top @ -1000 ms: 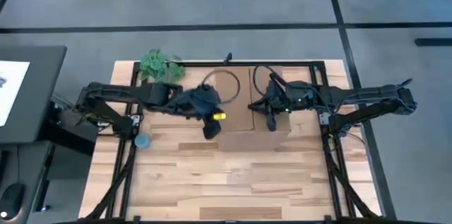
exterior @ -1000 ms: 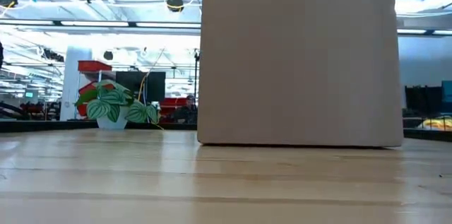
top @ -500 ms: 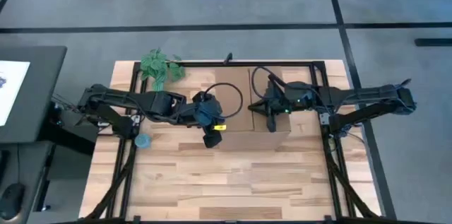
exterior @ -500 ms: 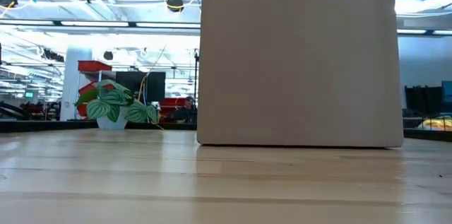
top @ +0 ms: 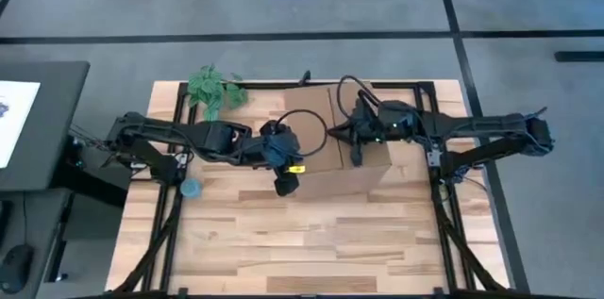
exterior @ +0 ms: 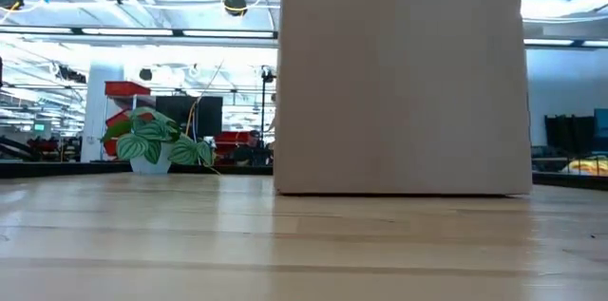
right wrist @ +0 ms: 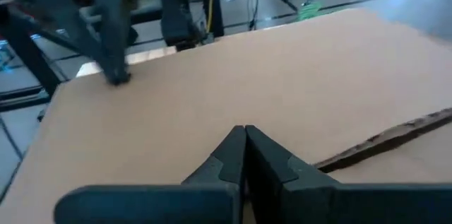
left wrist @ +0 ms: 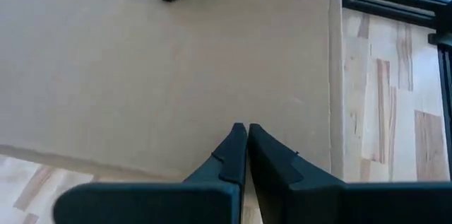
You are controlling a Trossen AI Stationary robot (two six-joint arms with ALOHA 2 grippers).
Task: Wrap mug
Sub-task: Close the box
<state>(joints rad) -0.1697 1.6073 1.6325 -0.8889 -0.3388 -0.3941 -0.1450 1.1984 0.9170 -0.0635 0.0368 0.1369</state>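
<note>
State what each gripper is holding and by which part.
Nothing visibly: left gripper and right gripper have fingers closed together, both over the cardboard box; neither shows anything between its fingers.

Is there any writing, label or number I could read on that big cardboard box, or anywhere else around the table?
No text is readable anywhere.
The cardboard box shows plain, unprinted faces in every view.
The small yellow tag on the left gripper is too small to read.
The white sheet on the side desk carries marks too small to read.
The red stand in the room behind shows no legible lettering.
</note>
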